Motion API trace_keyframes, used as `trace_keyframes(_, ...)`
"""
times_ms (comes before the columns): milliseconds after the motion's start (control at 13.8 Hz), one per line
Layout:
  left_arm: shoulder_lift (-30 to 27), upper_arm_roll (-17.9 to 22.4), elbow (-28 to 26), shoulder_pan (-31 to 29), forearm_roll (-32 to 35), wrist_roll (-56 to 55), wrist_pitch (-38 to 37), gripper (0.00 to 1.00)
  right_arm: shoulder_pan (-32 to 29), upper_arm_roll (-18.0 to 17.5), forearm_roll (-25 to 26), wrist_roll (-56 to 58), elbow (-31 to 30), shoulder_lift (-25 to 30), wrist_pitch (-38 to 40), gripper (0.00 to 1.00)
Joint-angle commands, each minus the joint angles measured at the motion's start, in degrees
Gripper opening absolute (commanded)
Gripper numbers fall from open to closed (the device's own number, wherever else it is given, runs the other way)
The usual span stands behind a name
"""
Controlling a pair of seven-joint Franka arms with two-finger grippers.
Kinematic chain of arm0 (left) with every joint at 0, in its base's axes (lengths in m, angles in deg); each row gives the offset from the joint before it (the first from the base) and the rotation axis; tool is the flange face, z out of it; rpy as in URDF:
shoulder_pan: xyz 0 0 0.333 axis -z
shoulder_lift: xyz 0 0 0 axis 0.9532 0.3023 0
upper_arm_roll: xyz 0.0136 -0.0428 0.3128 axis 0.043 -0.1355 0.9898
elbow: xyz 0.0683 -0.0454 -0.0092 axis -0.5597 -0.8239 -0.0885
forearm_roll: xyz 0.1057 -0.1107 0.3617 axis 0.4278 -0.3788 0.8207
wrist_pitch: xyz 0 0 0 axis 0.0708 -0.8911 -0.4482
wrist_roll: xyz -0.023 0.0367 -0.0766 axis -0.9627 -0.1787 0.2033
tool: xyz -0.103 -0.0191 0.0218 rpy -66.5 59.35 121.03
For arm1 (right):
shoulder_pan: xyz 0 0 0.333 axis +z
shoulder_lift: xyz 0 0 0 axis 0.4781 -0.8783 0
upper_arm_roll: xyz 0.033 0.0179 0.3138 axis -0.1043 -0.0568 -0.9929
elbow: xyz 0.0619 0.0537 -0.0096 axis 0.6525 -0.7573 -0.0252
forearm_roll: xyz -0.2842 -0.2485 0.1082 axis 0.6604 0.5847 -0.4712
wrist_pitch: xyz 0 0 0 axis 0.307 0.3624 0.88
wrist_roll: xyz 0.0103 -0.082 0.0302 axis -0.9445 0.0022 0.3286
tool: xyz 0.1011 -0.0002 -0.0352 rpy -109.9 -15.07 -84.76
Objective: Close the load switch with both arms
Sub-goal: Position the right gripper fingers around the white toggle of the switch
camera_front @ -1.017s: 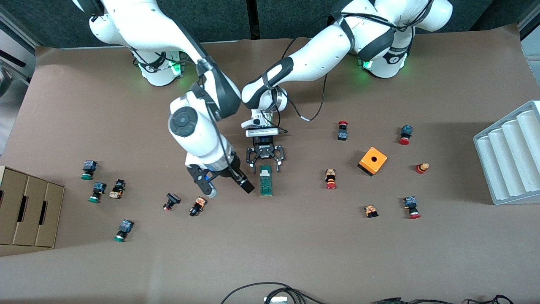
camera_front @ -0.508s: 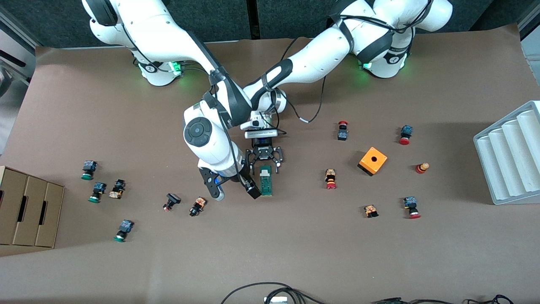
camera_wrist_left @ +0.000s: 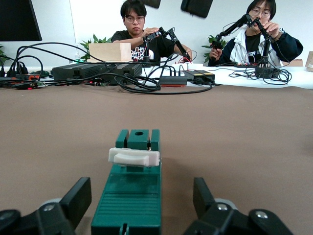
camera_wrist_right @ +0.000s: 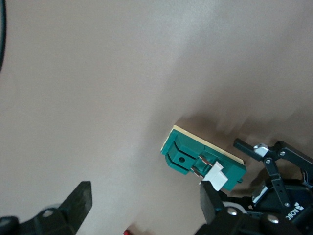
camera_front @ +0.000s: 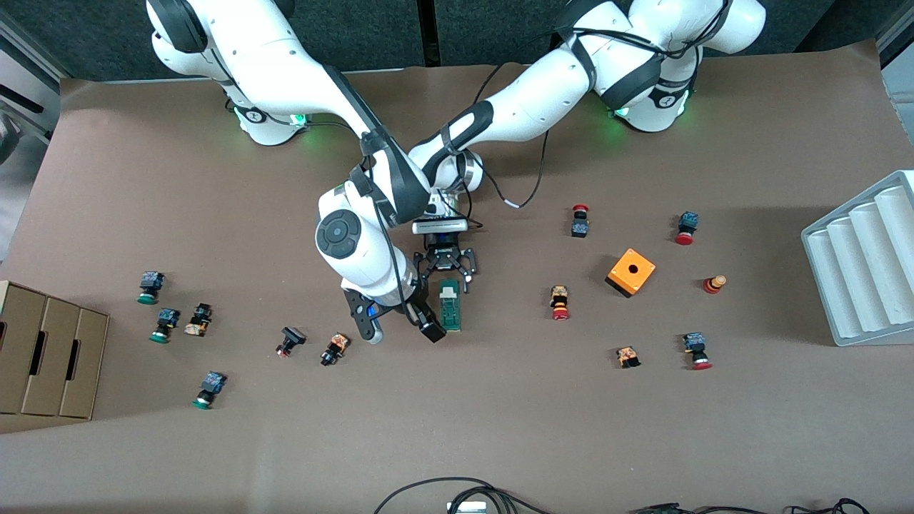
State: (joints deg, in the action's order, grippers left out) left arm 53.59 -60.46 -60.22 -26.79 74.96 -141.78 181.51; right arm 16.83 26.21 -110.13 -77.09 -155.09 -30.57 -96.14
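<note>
Load switch [camera_wrist_left: 132, 196] between open left pincer [camera_wrist_left: 142, 205] fingers [camera_wrist_left: 73, 200] — untouched

You can read only one scrap of lettering: the white capitals "XROCK" [camera_wrist_right: 295, 214], or close to it, in the right wrist view. They stand on the black body of the left gripper [camera_front: 449, 288], which in the front view sits at twelve o'clock from the green switch [camera_front: 450, 310]. Nothing else on the table can be read.
</note>
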Motion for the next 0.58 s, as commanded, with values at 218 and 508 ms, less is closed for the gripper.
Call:
trace_keyframes(218, 0.56, 0.43, 1.06, 1.06, 0.23, -0.29, -1.17, 0.90, 1.80, 0.74, -1.94, -2.75, 1.73, -1.98, -1.01, 0.99)
trace_keyframes(508, 0.11, 0.16, 0.35, 3.07, -3.01, -0.38, -2.40, 0.90, 2.33, 0.74, -2.29, -3.19, 1.82, -3.12, -1.44, 0.99)
